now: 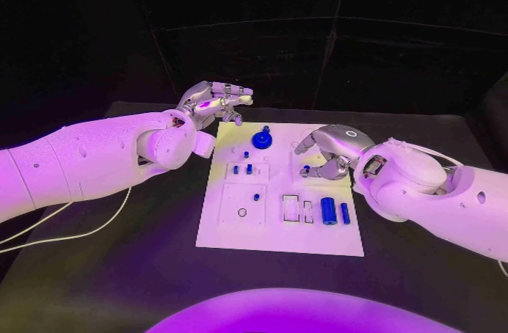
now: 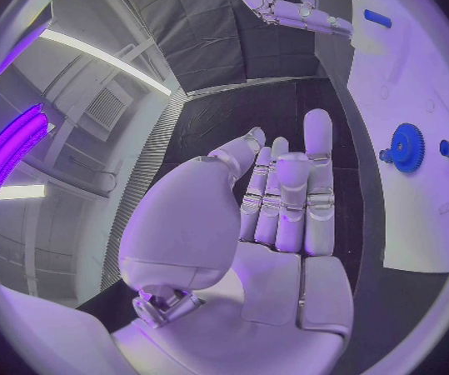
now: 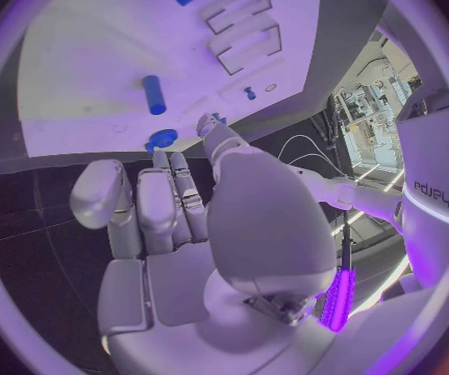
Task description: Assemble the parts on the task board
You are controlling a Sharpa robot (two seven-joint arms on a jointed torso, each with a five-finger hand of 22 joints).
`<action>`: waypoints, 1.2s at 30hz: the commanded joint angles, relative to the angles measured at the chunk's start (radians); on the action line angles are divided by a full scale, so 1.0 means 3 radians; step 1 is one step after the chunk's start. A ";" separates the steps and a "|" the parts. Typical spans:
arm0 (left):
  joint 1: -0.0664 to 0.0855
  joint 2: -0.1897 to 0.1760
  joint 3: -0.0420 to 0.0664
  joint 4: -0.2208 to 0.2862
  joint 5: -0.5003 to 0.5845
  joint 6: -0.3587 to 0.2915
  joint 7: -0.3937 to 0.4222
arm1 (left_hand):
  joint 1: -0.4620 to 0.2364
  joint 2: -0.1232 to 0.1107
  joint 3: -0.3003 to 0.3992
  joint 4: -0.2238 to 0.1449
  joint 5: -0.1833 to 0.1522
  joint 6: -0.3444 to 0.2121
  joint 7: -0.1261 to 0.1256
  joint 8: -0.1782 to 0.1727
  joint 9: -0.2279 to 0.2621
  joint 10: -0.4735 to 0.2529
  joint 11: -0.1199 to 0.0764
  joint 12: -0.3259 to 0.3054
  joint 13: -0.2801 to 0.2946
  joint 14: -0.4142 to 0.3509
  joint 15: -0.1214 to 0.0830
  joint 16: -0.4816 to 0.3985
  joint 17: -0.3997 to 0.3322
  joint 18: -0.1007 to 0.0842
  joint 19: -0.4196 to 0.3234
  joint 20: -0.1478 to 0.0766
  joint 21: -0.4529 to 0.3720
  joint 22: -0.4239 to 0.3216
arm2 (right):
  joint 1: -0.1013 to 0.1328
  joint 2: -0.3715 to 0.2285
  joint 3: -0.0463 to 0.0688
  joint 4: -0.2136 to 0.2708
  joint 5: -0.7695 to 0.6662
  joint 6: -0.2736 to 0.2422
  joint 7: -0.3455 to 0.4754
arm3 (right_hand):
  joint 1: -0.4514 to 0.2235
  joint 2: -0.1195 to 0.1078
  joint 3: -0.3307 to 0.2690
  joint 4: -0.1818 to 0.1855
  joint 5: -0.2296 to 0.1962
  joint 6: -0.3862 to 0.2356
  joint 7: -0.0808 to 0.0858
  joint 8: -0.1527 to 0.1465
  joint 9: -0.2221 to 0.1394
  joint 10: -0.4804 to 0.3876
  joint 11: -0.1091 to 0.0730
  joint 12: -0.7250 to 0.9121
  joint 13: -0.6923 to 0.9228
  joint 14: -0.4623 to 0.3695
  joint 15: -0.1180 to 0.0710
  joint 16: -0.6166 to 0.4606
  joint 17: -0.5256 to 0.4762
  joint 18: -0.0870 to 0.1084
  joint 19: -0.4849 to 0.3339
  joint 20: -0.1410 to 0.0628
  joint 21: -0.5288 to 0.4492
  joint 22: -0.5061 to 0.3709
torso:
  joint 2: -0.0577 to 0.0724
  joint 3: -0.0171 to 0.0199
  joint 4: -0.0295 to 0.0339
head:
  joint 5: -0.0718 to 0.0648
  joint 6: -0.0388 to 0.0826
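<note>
The white task board (image 1: 277, 230) lies in the middle of the table. A blue gear (image 1: 261, 138) stands near its far edge, also in the left wrist view (image 2: 404, 147). A blue cylinder (image 1: 329, 210) and a thin blue pin (image 1: 345, 213) lie at its right. Small blue pegs (image 1: 242, 169) stand left of centre. My right hand (image 1: 330, 153) hovers over the board's right half, fingers curled down, holding nothing, with a small blue part (image 1: 307, 169) below its fingertips (image 3: 162, 138). My left hand (image 1: 215, 102) is raised past the board's far left corner, fingers straight and holding nothing (image 2: 286, 200).
The black table (image 1: 127, 274) surrounds the board. White cables (image 1: 64, 234) trail off the table's left side under my left arm. Empty rectangular recesses (image 1: 290, 207) lie beside the blue cylinder.
</note>
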 commanded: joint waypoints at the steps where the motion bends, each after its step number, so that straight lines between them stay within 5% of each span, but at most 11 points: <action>1: 0.0005 0.0002 0.0002 -0.0001 0.0011 0.0045 0.0008 | -0.0027 -0.0002 -0.0007 0.0000 -0.0013 0.0002 0.0006 0.0023 -0.0005 -0.0015 0.0004 0.0013 0.0004 -0.0018 0.0002 -0.0004 -0.0003 0.0045 -0.0022 -0.0004 -0.0017 -0.0004 | 0.0026 -0.0053 0.0009 -0.0031 0.0158 0.0108 -0.0024 | 0.0132 0.0006 -0.0263 0.0114 0.0025 -0.0096 -0.0033 -0.0003 -0.0005 -0.0087 0.0017 0.0060 0.0001 0.0057 0.0025 0.0031 -0.0003 0.0049 -0.0008 0.0018 -0.0035 -0.0056 | 0.0005 0.0002 0.0004 | -0.0020 0.0012; 10: 0.0005 0.0018 0.0001 -0.0012 0.0011 0.0054 0.0006 | -0.0027 -0.0002 -0.0007 0.0000 -0.0013 0.0002 0.0006 0.0023 -0.0005 -0.0015 0.0004 0.0013 0.0004 -0.0018 0.0002 -0.0004 -0.0003 0.0045 -0.0022 -0.0004 -0.0017 -0.0004 | 0.0042 -0.0048 0.0013 -0.0109 0.0148 0.0321 0.0001 | 0.0274 0.0075 -0.0345 0.0188 0.0021 -0.0140 -0.0083 -0.0007 -0.0004 0.0001 -0.0014 0.0204 0.0010 0.0055 0.0009 0.0052 -0.0009 0.0047 0.0015 0.0009 -0.0035 -0.0056 | 0.0003 0.0005 0.0000 | -0.0019 0.0019; 25: 0.0005 0.0028 -0.0001 -0.0031 0.0011 0.0057 0.0004 | -0.0027 0.0000 -0.0008 0.0001 -0.0013 0.0003 0.0005 0.0024 -0.0005 -0.0018 0.0004 0.0017 0.0004 -0.0022 0.0002 -0.0006 -0.0008 0.0044 -0.0023 -0.0004 -0.0021 -0.0007 | 0.0041 0.0115 0.0007 -0.0202 0.0129 0.0604 0.0089 | 0.0407 0.0263 -0.0243 0.0116 0.0028 0.0080 -0.0056 0.0039 0.0015 0.0445 -0.0114 0.0407 -0.0001 0.0060 -0.0068 0.0050 -0.0050 0.0042 0.0054 -0.0059 -0.0032 -0.0049 | 0.0005 0.0004 0.0005 | -0.0016 0.0002; 36: 0.0005 0.0036 -0.0002 -0.0036 0.0011 0.0050 0.0005 | -0.0026 0.0001 -0.0008 0.0001 -0.0013 0.0003 0.0004 0.0025 -0.0005 -0.0019 0.0003 0.0019 0.0004 -0.0023 0.0002 -0.0006 -0.0008 0.0044 -0.0024 -0.0003 -0.0023 -0.0008 | 0.0036 0.0199 -0.0001 -0.0292 0.0057 0.0790 0.0075 | 0.0434 0.0274 -0.0139 0.0124 0.0031 0.0204 -0.0061 0.0047 0.0014 0.0595 -0.0133 0.0344 -0.0012 0.0067 -0.0085 0.0062 -0.0049 0.0039 0.0069 -0.0081 -0.0032 -0.0046 | 0.0004 0.0004 -0.0001 | -0.0010 -0.0015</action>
